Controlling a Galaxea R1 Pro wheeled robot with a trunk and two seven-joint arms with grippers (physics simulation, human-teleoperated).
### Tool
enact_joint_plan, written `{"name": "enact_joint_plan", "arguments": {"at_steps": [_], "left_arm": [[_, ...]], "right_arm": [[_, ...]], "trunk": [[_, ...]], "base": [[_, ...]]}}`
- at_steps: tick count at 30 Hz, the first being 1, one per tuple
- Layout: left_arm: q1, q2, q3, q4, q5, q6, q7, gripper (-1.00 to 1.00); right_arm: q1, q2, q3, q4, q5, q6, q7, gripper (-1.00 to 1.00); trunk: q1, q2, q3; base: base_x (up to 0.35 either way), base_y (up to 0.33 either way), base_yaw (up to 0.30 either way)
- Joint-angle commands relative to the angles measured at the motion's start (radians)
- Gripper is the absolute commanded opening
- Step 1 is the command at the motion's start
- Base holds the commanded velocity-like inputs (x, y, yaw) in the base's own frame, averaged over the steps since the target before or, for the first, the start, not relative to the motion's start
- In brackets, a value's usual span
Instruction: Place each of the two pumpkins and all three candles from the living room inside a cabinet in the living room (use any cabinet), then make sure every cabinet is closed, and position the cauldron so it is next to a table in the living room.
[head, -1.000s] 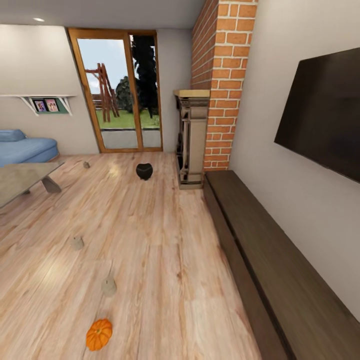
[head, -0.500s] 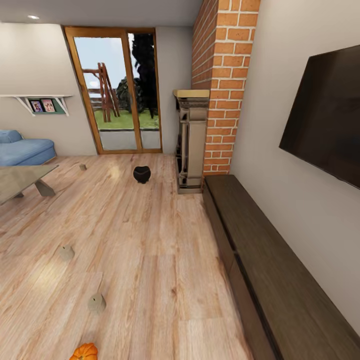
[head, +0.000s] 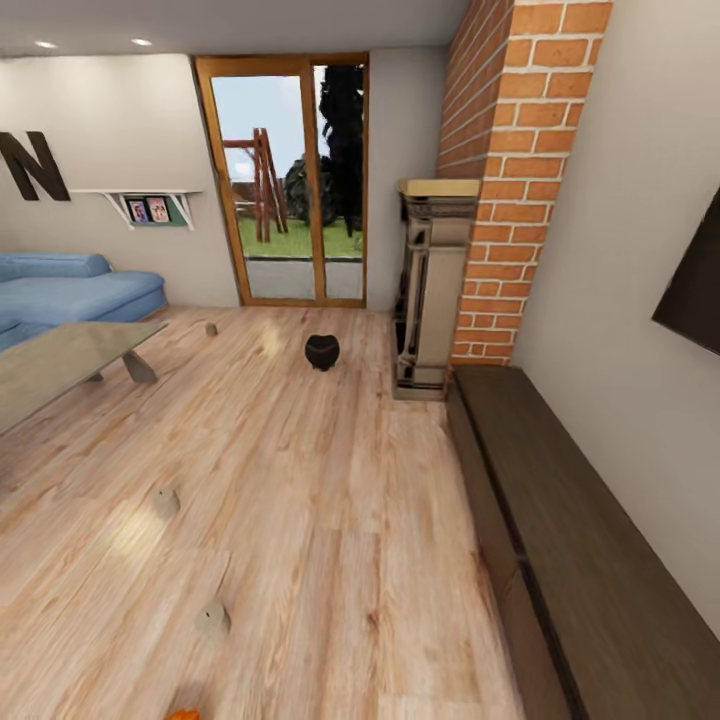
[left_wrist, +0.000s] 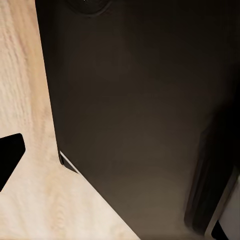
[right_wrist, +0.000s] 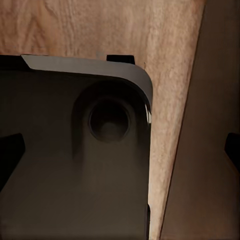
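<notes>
Three candles (head: 212, 619) on floor | cauldron (head: 321, 351) far ahead | cabinet (head: 560, 560) right | pincer states: cannot tell

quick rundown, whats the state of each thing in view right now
cabinet: closed, no drawer pulled out
cauldron: upright on the floor, apart from the table
nearest candle: on the floor
middle candle: on the floor
far candle: on the floor by the table's corner
pumpkin: on the floor, cut by the picture's edge

blue sofa (head: 75, 290), brick fireplace (head: 500, 200), patio doors (head: 290, 180)
</notes>
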Motion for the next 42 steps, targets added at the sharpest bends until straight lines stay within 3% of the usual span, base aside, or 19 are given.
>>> {"name": "enact_joint_plan", "arguments": {"at_steps": [1,24,32,42], "left_arm": [[0.000,0.000,0.000,0.000,0.000,0.000,0.000,1.00],[0.000,0.000,0.000,0.000,0.000,0.000,0.000,1.00],[0.000,0.000,0.000,0.000,0.000,0.000,0.000,1.00],[0.000,0.000,0.001,0.000,0.000,0.000,0.000,1.00]], "right_arm": [[0.000,0.000,0.000,0.000,0.000,0.000,0.000,1.00],[0.000,-0.005,0.000,0.000,-0.001,0.000,0.002,1.00],[0.000,-0.005,0.000,0.001,-0.002,0.002,0.008,1.00],[-0.001,-0.004,0.000,0.001,-0.002,0.002,0.003,1.00]], "trunk": [[0.000,0.000,0.000],[0.000,0.000,0.000],[0.000,0.000,0.003],[0.000,0.000,0.004]], "base": [[0.327,-0.001,0.288],[0.328,0.000,0.035],[0.329,0.000,-0.215],[0.329,0.000,-0.028]]}}
